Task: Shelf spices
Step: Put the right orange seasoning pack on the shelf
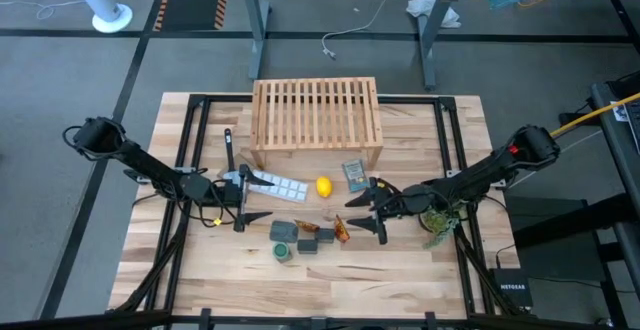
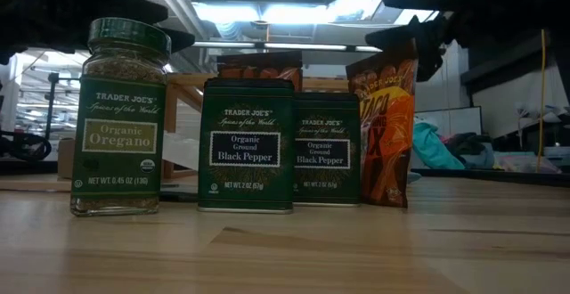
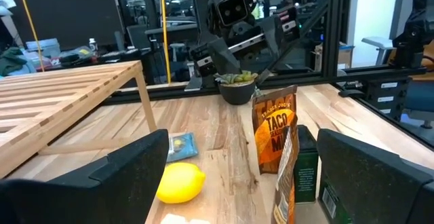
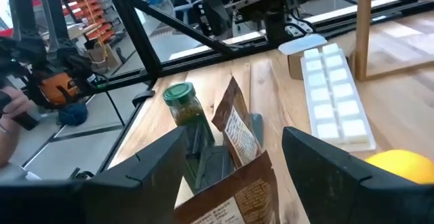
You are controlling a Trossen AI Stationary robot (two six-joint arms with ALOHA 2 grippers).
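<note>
On jar (image 2: 119,120) "Organic Oregano", tins (image 2: 246,147) "Black Pepper", packet (image 3: 274,129) "Taco"

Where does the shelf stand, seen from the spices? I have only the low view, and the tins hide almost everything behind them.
Observer: The shelf stands beyond the spices, in the middle at the far side of the table.
Operator: Does anything lie between them?
Observer: Yes. A lemon, a white tray and a blue-grey packet lie in front of the shelf.
Operator: And where are the hands?
Observer: The left hand and the right hand are both open and hold nothing, one on each side of the spices.
</note>
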